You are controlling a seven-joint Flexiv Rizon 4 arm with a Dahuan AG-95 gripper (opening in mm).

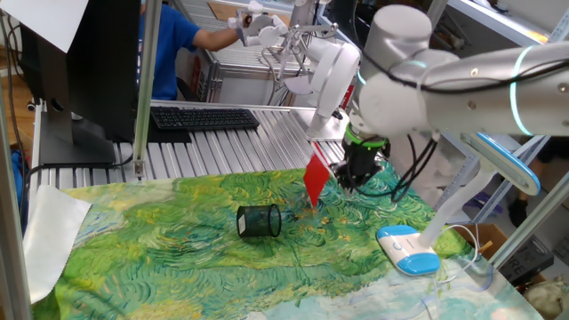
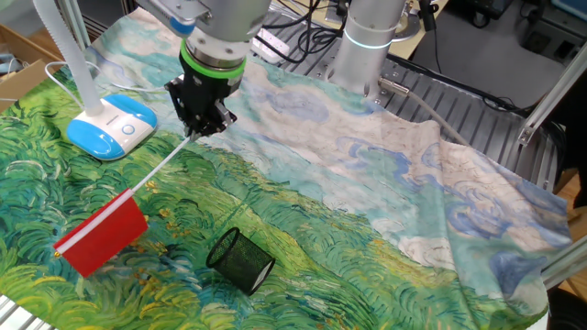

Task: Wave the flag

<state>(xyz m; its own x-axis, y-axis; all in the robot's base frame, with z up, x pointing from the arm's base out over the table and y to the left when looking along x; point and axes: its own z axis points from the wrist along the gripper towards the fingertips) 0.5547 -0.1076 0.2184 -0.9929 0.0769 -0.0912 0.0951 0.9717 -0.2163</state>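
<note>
Your flag [image 2: 103, 234] is a small bright red rectangle of cloth on a thin pale stick, and in the other fixed view you can follow that stick as one straight line running up and to the right from the cloth into the tool [image 2: 204, 128]. The cloth hangs low over the painted green cloth covering the tabletop [image 2: 367, 211], toward the edge nearest that camera, while the stick's far end sits between the tool's dark fingers. The tool is closed narrowly on the stick, holding the flag out at a slant, with the red cloth well away from the fingers and lower than them.

Going left to right in that same view, you meet the red cloth first, then the blue and white lamp base [image 2: 112, 126] (it sits further back, near the tabletop's far left edge), then the tool, then the dark mesh cup [image 2: 240, 259] lying on its side near the front edge, just right of the flag.

From the one fixed view you get the opposite side: the mesh cup [image 1: 259, 220] comes first, then the flag [image 1: 316, 178], seen nearly edge-on as a narrow red strip just beside the tool [image 1: 348, 180]. The stick is barely visible here, so only the other view shows you its length.
</note>
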